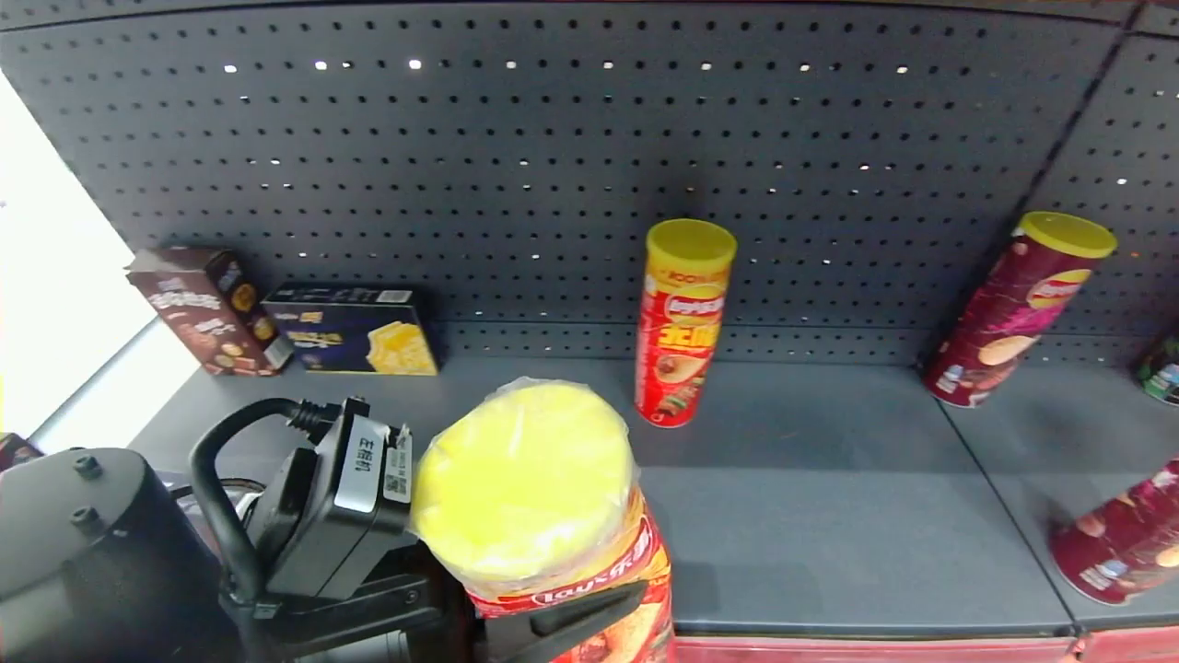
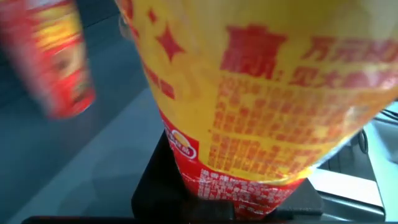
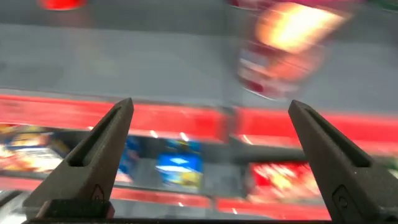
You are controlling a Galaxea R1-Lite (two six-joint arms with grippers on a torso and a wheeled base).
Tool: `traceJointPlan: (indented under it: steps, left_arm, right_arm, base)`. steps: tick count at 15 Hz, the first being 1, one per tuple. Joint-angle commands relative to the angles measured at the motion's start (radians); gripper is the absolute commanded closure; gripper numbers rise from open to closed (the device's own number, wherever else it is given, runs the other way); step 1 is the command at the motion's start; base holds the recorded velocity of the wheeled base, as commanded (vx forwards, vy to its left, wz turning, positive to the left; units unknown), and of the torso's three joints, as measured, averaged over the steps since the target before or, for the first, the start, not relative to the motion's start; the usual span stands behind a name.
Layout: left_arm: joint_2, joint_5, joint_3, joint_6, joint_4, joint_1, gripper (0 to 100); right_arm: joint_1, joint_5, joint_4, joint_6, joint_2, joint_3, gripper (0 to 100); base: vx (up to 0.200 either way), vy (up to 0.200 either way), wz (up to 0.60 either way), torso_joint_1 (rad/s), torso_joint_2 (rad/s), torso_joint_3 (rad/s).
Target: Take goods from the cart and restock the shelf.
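Yellow-lidded can [image 1: 525,479] pinched in left gripper [image 1: 553,612]; right gripper [image 3: 211,162] spread, empty
Risk: could knock over red can [image 1: 682,322] on shelf [image 1: 829,479]

Two red-and-yellow cans, far standing can [image 1: 683,322] and near left can [image 1: 543,516], two maroon cans at right, far maroon can [image 1: 1013,313] and near maroon can [image 1: 1119,539], two boxes far left, brown box [image 1: 207,308] and dark blue box [image 1: 355,327], one dark can [image 1: 1162,370] at right edge.

Your shelf [image 1: 829,516], back-left corner: brown box [image 1: 207,308], navy box [image 1: 355,329]. Right end: maroon can [image 1: 1013,308] at back, 2nd maroon can [image 1: 1119,539] nr front.
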Motion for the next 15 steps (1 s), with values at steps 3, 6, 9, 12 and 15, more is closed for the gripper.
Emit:
traceJointPlan:
  steps: [3,6,9,12,15]
  left_arm:
    - [0.007,0.000,0.001,0.000,0.000,0.003,100]
    - [0.004,0.001,0.003,-0.001,-0.002,0.012,100]
    - [0.002,0.003,0.004,-0.003,-0.003,0.017,100]
    - [0.008,0.003,0.001,-0.003,-0.005,0.019,100]
    - [0.031,0.000,-0.005,-0.003,-0.013,0.038,100]
  right_arm:
    - [0.000,0.001,0.000,-0.001,0.001,0.000,0]
    - [0.000,0.001,0.000,-0.001,0.001,0.000,0]
    - [-0.002,0.001,0.000,-0.003,0.001,0.000,0]
    - [0.000,0.001,0.000,-0.001,0.001,0.000,0]
    - [0.000,0.001,0.000,-0.001,0.001,0.000,0]
  base:
    - [0.000,0.000,0.00,0.000,0.00,0.000]
    - [0.000,0.000,0.00,0.000,0.00,0.000]
    - [0.000,0.000,0.00,0.000,0.00,0.000]
    - [0.000,0.000,0.40,0.002,0.00,0.003]
    - [0.000,0.000,0.00,0.000,0.00,0.000]
